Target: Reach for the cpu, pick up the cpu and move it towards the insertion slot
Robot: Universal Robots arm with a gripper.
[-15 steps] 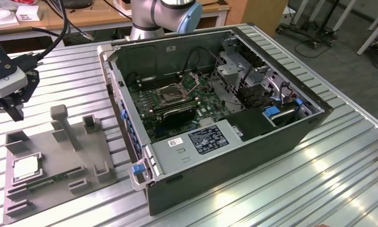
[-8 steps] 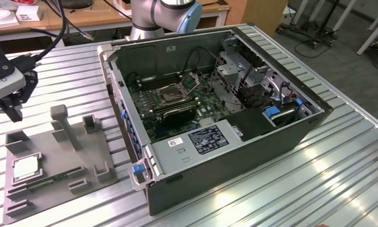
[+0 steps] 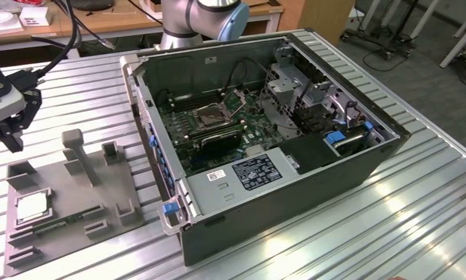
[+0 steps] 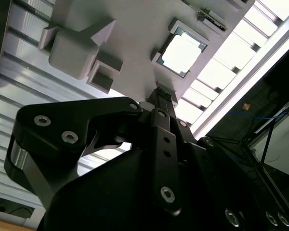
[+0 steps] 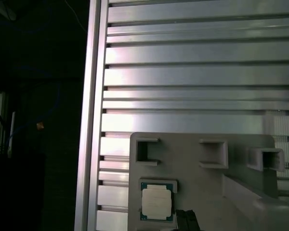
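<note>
slatted aluminium table top [image 3: 388, 204] with long bright ribs carries everything, and behind it stand a wooden desk [image 3: 123, 20] and a grey floor [image 3: 419, 55]. the dark gripper [image 3: 7, 137] hangs at the exterior view's left edge, above the table and just off the far end of a grey holder plate [image 3: 69, 195]. it holds nothing. whether it is spread or pressed together i cannot tell. the cpu [image 3: 32, 205] lies flat in a square pocket of that plate, pale top up, near the gripper but clear of it; both wrist views show it seated in its pocket [image 4: 181, 52] [image 5: 157, 202]. just beside it a thin green memory stick [image 3: 65, 220] lies in a narrow holder on the same plate, among upright grey blocks. towards the exterior view's right an open computer case [image 3: 295, 198] lies on its side on the table. inside, on the green board [image 3: 248, 125], sits the insertion slot [image 3: 212, 115], a square metal frame with a dark middle, well apart from the cpu. the arm's grey and blue base [image 3: 198, 23] rises behind the case.
</note>
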